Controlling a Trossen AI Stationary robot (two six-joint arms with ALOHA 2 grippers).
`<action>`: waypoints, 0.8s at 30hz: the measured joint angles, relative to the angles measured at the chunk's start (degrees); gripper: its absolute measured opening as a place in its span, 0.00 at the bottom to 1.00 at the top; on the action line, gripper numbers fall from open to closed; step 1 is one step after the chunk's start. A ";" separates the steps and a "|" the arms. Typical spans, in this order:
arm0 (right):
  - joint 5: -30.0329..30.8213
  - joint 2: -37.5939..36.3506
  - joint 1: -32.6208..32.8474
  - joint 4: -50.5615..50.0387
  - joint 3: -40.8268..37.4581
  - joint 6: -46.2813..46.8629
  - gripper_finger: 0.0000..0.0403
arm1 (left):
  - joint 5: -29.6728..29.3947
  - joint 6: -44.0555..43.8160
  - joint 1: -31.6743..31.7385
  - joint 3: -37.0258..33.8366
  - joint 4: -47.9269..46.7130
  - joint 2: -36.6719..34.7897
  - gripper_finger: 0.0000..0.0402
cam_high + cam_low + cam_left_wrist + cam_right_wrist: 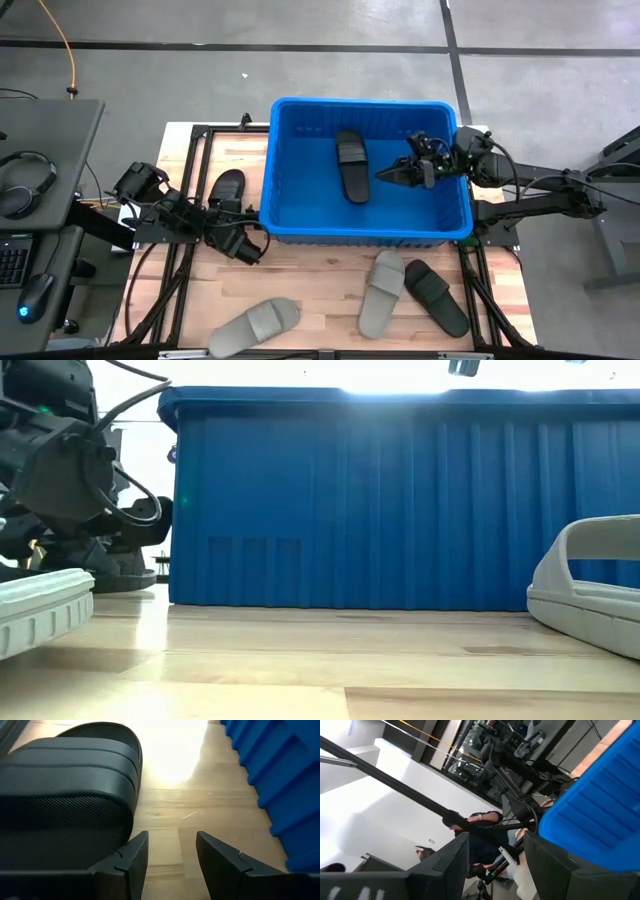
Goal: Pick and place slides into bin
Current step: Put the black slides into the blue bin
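A black slide (226,189) lies sole down on the table, left of the blue bin (285,222); the left wrist view shows its ribbed strap (65,795). My left gripper (240,235) (172,845) is low at the slide's near end. It is open, with only bare wood between the fingers and the slide beside one finger. Another black slide (352,165) lies inside the bin. My right gripper (385,173) (497,840) hovers open over the bin, holding nothing. My left gripper has one finger (131,857) right beside the near edge of the black slide's strap (117,827), slanting down from the table's near side. I cannot tell whether it touches the strap. Nothing lies between the two fingers.
Two grey slides (255,327) (382,292) and a black one (437,296) lie on the near part of the table. The low view shows the grey slides at its left (40,610) and right (590,595) edges. The bin wall (280,780) stands close beside my left gripper.
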 joint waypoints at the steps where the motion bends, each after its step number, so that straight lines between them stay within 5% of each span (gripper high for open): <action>1: 0.00 0.00 0.00 -0.49 0.00 0.04 0.44 | 0.00 0.00 0.00 0.01 0.06 0.00 0.38; 24: 2.46 -0.01 0.02 -2.91 0.00 -1.22 0.44 | -0.66 -0.06 0.04 0.02 0.25 2.10 0.33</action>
